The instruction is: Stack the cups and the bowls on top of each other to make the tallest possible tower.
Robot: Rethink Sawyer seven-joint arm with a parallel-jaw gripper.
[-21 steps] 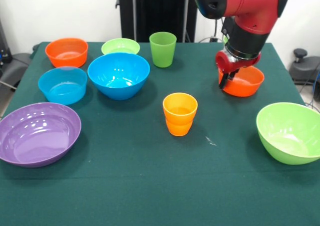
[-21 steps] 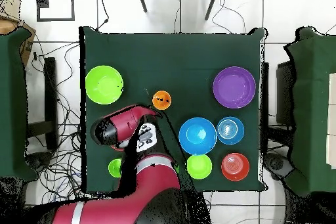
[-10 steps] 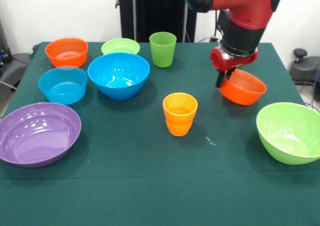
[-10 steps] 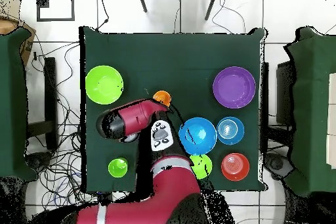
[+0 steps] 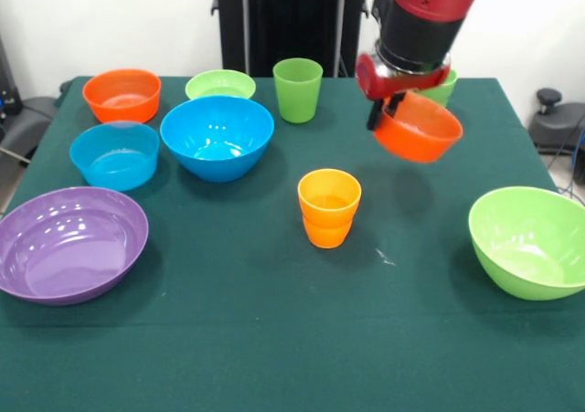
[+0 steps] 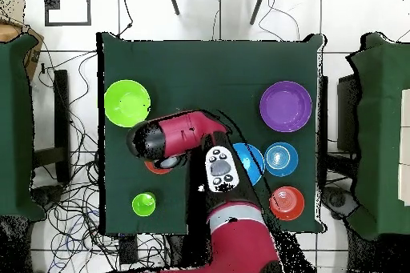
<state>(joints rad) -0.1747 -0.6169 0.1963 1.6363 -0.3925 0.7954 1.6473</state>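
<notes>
My gripper (image 5: 381, 112) is shut on the rim of a small orange bowl (image 5: 418, 130) and holds it tilted in the air, above and right of the orange cup (image 5: 329, 207). That cup stands alone at the table's middle. A green cup (image 5: 298, 89) stands at the back. In the overhead view the arm hides the orange cup, and only an edge of the held orange bowl (image 6: 157, 166) shows. No tower is in view; every piece on the table stands by itself.
On the left are a blue bowl (image 5: 218, 137), a light blue bowl (image 5: 114, 155), an orange bowl (image 5: 122, 94), a small lime bowl (image 5: 220, 85) and a purple bowl (image 5: 71, 244). A big lime bowl (image 5: 530, 242) sits right. A small green piece (image 5: 441, 89) shows behind the arm.
The gripper has lifted the small orange bowl off the table and carried it up and left, toward the orange cup. A small green piece behind the arm has come into sight.
</notes>
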